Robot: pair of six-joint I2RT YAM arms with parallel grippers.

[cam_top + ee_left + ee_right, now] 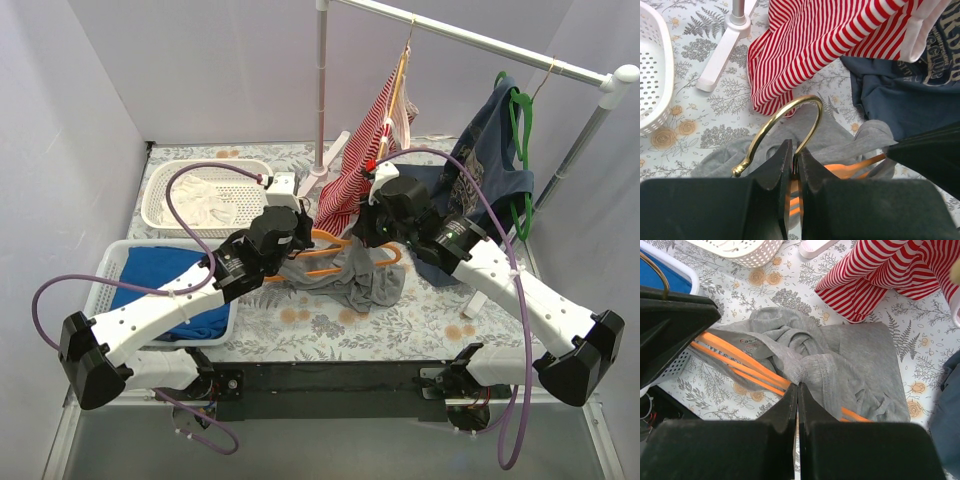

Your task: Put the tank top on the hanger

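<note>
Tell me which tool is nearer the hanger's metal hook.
Left. The left tool clamps the hanger just beneath its hook; the right tool pinches the tank top farther along the hanger's arm.

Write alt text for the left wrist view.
The left gripper is shut on the orange hanger just below its brass hook, which curves up over the grey tank top. Behind it drapes a red-and-white striped top, with a navy shirt at right and a white basket at left.
</note>
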